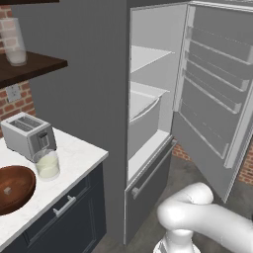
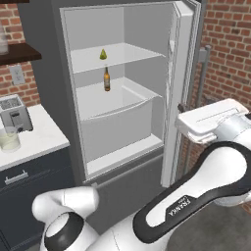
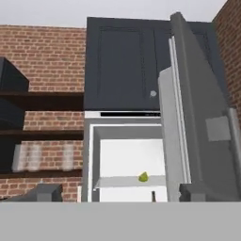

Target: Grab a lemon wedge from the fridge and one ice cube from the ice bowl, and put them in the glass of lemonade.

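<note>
The fridge (image 2: 147,29) stands open, its door (image 2: 182,73) swung out to the right. The lemon wedge (image 2: 103,54) lies on the upper shelf, also seen small and yellow-green as the lemon wedge (image 3: 143,177) in the hand view. My gripper (image 3: 118,195) is open with nothing between its fingertips; the gripper (image 2: 181,108) hangs by the door's outer edge, right of the compartment. On the counter stand the glass of lemonade (image 1: 47,164) and the wooden ice bowl (image 1: 20,174) holding an ice cube (image 1: 7,190).
A brown bottle (image 2: 106,79) stands on the shelf below the wedge. A toaster (image 1: 27,136) sits behind the glass. A frosted glass (image 1: 14,42) rests on a dark wall shelf. The open door (image 1: 217,89) and a brick wall (image 2: 230,54) bound the right side.
</note>
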